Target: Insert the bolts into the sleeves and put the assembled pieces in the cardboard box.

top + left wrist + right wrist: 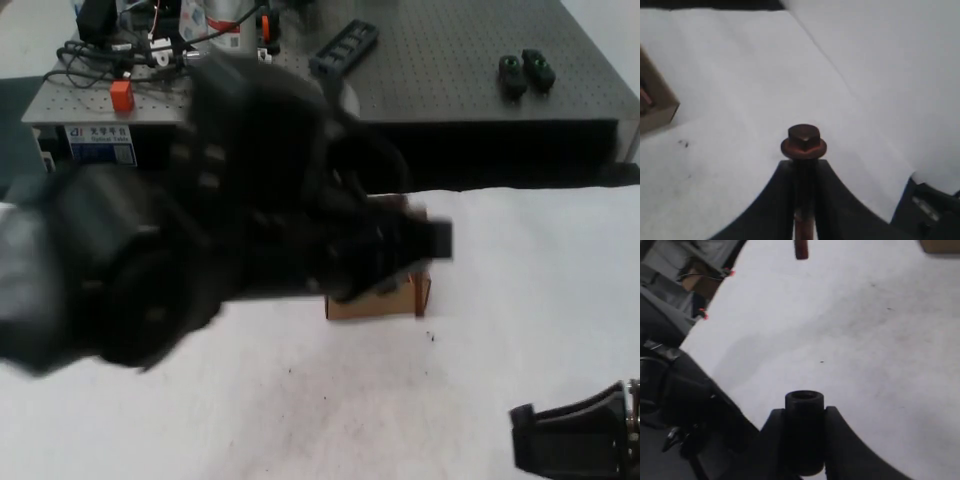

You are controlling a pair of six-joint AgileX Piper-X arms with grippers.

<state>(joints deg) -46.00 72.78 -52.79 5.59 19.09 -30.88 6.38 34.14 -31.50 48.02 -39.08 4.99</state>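
Note:
A copper-coloured bolt point(803, 142) with a hex flange head stands between the fingers of my left gripper point(804, 167), which is shut on its shank. My right gripper point(804, 415) is shut on a black sleeve point(804, 432) with its bore facing outward. Farther off in the right wrist view hang the bolt's tip point(801, 249) and a corner of the cardboard box point(940, 245). In the high view the left arm point(250, 230) reaches over the cardboard box point(375, 300) and hides most of it. The right arm point(575, 440) sits low at the near right.
White cloth point(520, 300) covers the bench. Behind it a perforated metal table point(450, 60) holds black parts point(525, 70), a black tray point(345, 45), an orange block point(121, 94) and cables. The box corner point(657, 105) lies close to the left gripper.

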